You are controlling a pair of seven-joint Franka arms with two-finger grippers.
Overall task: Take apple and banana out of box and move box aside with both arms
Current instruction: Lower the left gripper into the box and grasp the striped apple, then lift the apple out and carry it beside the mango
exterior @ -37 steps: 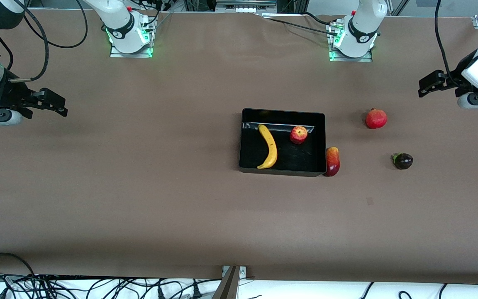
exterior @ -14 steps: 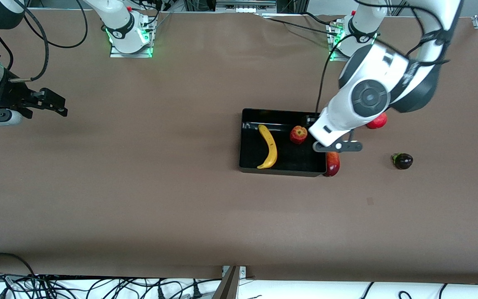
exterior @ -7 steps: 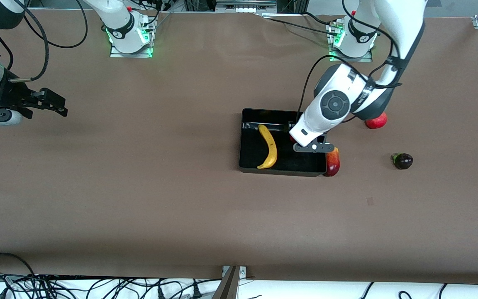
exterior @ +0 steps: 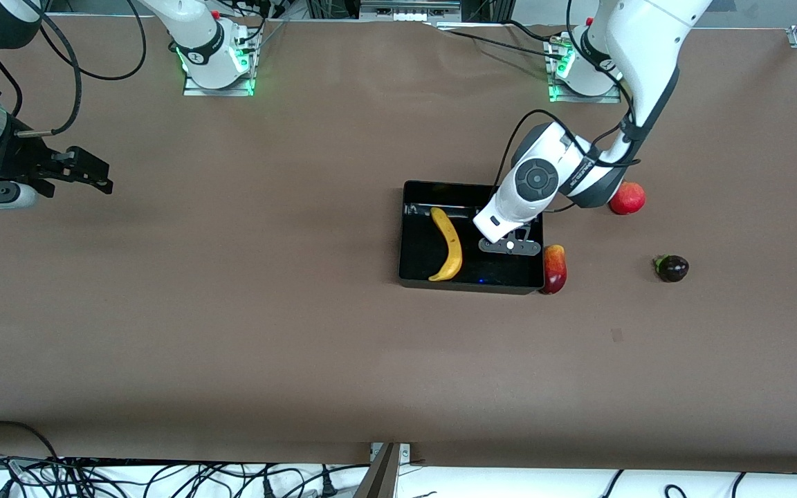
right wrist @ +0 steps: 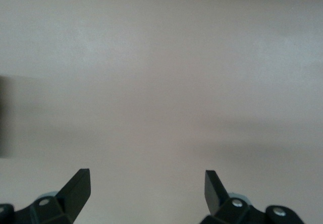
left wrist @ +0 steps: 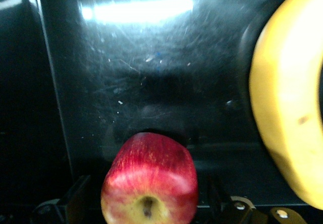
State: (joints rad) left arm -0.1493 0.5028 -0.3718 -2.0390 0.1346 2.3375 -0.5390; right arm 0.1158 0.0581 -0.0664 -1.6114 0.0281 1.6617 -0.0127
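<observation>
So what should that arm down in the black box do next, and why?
Probably close the left gripper on the apple: its open jaws already sit either side of the fruit inside the box. The right gripper waits, open, over bare table.

From the front, the left arm (exterior: 544, 183) hides the apple (left wrist: 149, 181); the banana (left wrist: 287, 108) runs off the left wrist view.
</observation>
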